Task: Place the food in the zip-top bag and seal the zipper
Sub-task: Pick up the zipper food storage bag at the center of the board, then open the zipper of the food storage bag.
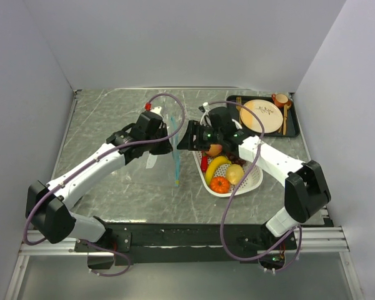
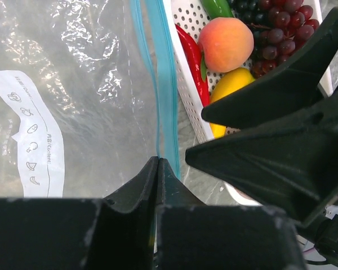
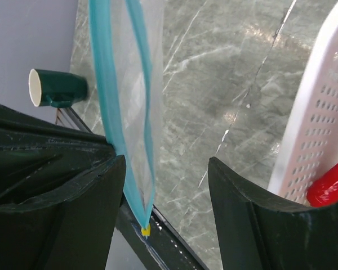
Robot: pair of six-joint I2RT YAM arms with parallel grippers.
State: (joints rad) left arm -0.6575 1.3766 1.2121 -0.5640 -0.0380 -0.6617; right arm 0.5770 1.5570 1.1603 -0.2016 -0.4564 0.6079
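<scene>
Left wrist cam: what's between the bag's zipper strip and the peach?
The perforated wall of the white basket, then the red chili lying inside it beside the peach. The zipper runs just outside that wall. Clearest in the left wrist view.

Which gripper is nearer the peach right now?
Right. The right gripper, open, hangs beside the white basket, close to the peach; the left gripper sits farther off, shut on the mouth edge of the zip-top bag.

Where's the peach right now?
The peach lies upper right in the left wrist view, in the white basket, between the red chili and the grapes, above the banana.
</scene>
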